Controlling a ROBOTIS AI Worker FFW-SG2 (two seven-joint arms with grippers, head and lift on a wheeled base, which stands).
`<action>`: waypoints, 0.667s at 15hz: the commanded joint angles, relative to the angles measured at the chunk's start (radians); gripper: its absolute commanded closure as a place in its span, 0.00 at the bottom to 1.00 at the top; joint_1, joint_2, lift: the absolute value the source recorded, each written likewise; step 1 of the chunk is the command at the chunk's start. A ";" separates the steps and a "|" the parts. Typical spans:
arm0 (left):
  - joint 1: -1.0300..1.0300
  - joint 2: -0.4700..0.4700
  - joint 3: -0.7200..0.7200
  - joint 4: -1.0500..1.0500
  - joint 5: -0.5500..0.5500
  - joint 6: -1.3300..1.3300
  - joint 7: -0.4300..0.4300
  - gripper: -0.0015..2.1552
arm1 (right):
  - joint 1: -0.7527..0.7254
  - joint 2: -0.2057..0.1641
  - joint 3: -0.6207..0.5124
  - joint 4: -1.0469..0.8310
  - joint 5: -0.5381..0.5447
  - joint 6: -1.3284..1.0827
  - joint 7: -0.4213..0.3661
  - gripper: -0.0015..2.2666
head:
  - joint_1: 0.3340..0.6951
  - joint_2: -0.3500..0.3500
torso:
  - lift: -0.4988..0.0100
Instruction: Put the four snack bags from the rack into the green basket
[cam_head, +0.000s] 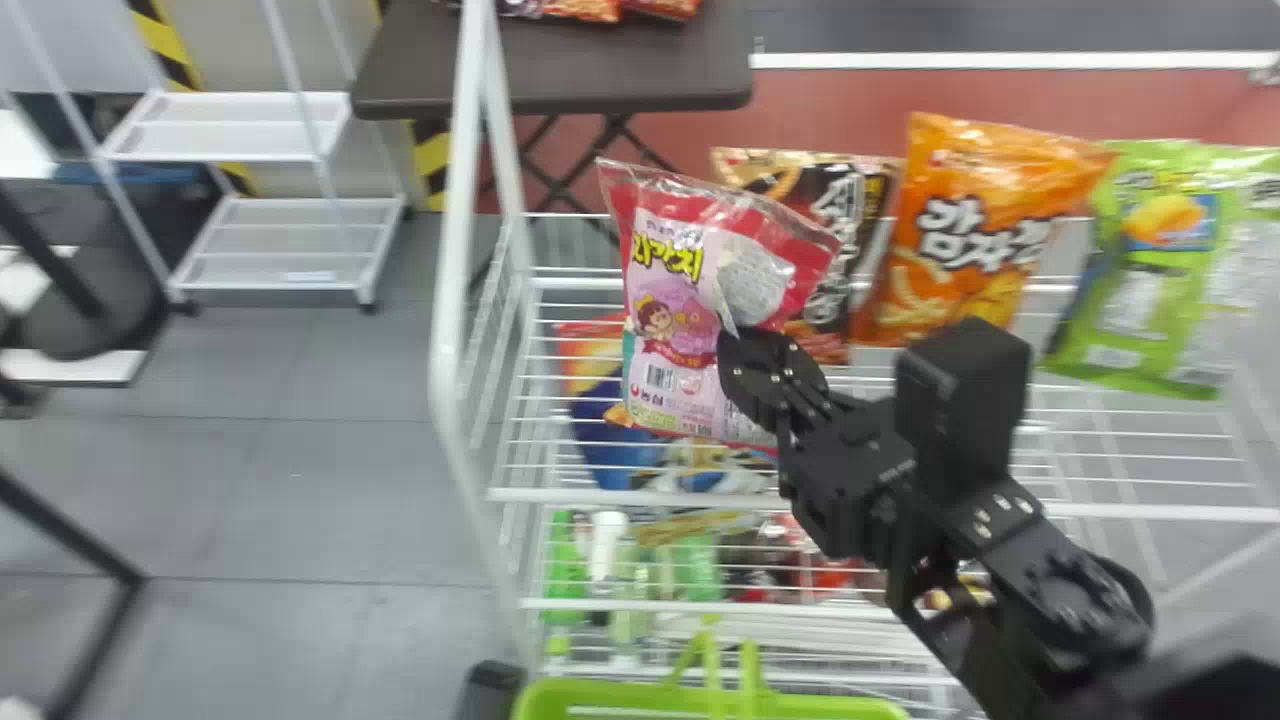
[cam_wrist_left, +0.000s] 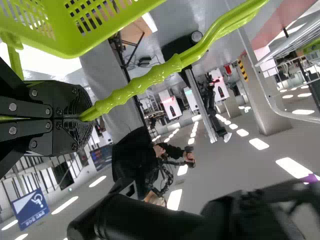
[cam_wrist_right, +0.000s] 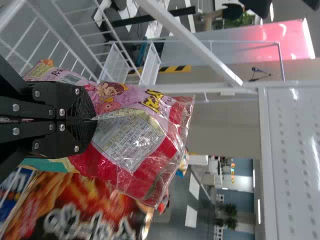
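Pink bag (cam_head: 672, 300), pinched in the right gripper (cam_wrist_right: 94, 120), should clear the rack (cam_head: 600, 496) before lowering into the basket (cam_head: 540, 700).

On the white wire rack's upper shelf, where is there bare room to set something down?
Likeliest, the stretch of shelf right of the black right arm, in front of the lime-green snack bag. A narrow strip lies left of the pink plastic bag. Crowded: around the right gripper, with the pink bag, the black bag behind it and the orange one beside.
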 joint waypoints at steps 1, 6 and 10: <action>0.002 -0.005 0.002 -0.013 0.002 0.000 0.021 0.94 | 0.170 -0.057 -0.182 -0.167 -0.127 0.002 0.039 0.89 | 1.00 0.29 | 0.97; 0.000 -0.049 0.025 -0.019 0.002 -0.009 0.040 0.94 | 0.388 -0.106 -0.552 -0.341 -0.324 0.177 0.120 0.89 | 1.00 0.00 | 0.97; -0.006 -0.054 0.036 -0.044 0.005 -0.003 0.047 0.94 | 0.382 0.065 -0.767 -0.345 -0.388 0.480 0.432 0.89 | 1.00 0.00 | 0.97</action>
